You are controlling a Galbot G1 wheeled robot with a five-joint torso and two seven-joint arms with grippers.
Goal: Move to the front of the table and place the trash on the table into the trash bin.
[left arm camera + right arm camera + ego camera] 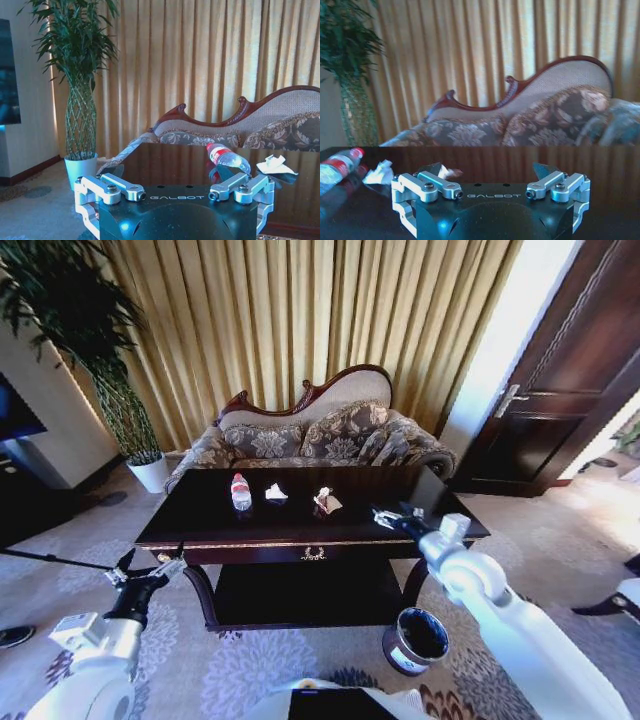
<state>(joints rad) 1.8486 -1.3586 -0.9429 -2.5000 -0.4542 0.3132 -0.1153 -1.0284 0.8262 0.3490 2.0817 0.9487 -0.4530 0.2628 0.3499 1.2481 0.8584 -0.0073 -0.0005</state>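
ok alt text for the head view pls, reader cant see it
A dark glossy table holds a red-capped plastic bottle and two crumpled paper scraps, with a patterned sofa behind. The open right gripper reaches over the table's right side; the open left gripper hangs off its front left corner. A small round trash bin stands on the carpet front right.

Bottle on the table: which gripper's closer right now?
Left, narrowly. The left gripper hangs off the table's front left corner; the right gripper is over the right side, scraps between it and the bottle.
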